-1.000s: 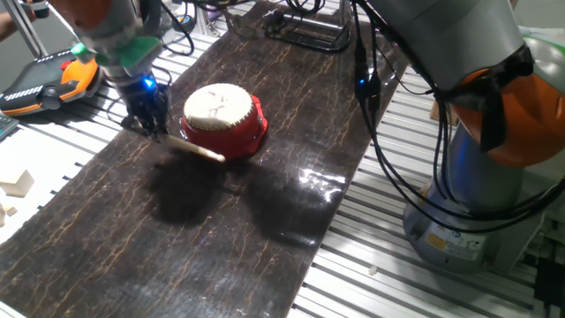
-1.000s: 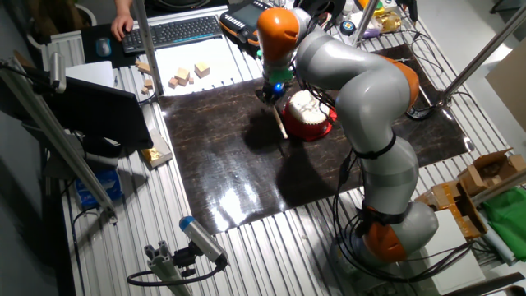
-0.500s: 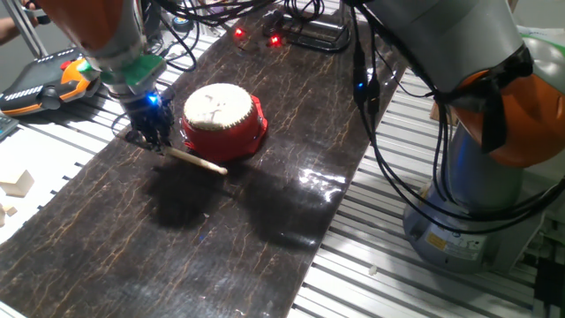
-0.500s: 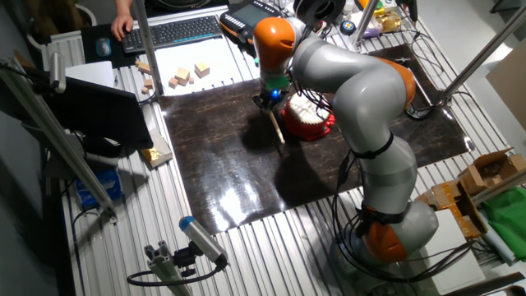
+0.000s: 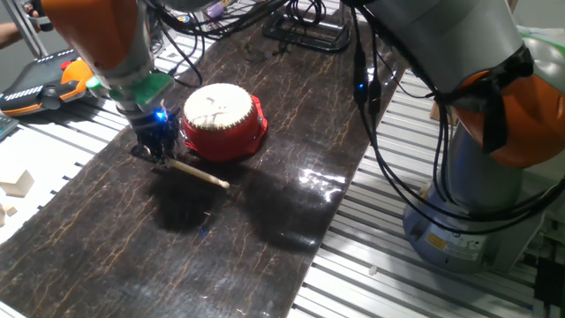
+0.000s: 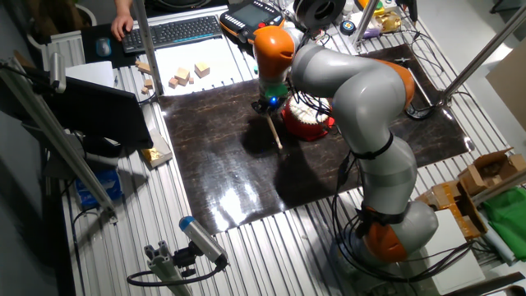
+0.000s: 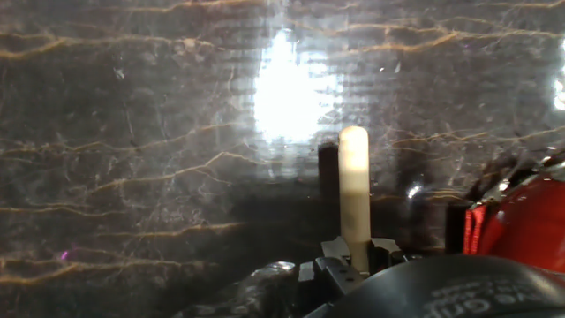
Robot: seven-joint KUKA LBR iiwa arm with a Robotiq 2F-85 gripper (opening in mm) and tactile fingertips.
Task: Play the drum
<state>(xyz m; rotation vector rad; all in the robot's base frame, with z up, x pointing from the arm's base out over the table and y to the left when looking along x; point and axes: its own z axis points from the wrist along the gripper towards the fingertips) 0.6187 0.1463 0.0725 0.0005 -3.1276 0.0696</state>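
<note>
The drum [image 5: 221,119] is red with a cream skin and stands on the dark mat; it also shows in the other fixed view [image 6: 308,119] and at the right edge of the hand view [image 7: 521,225]. My gripper [image 5: 159,150] is just left of the drum, low over the mat, shut on a thin pale wooden stick [image 5: 196,172]. The stick points away from the gripper past the drum's front, near the mat. In the hand view the stick [image 7: 355,190] juts straight out from the fingers. In the other fixed view the gripper [image 6: 267,107] holds the stick [image 6: 274,131] beside the drum.
The dark marbled mat [image 5: 265,221] covers the slatted metal table. An orange-and-black handheld unit [image 5: 48,79] lies at the far left. Wooden blocks [image 6: 185,76] and a keyboard [image 6: 177,31] lie beyond the mat. The arm's grey base [image 5: 477,177] and cables stand to the right.
The gripper has shifted toward the front with the stick, which has lowered from the drum's side to near the mat.
</note>
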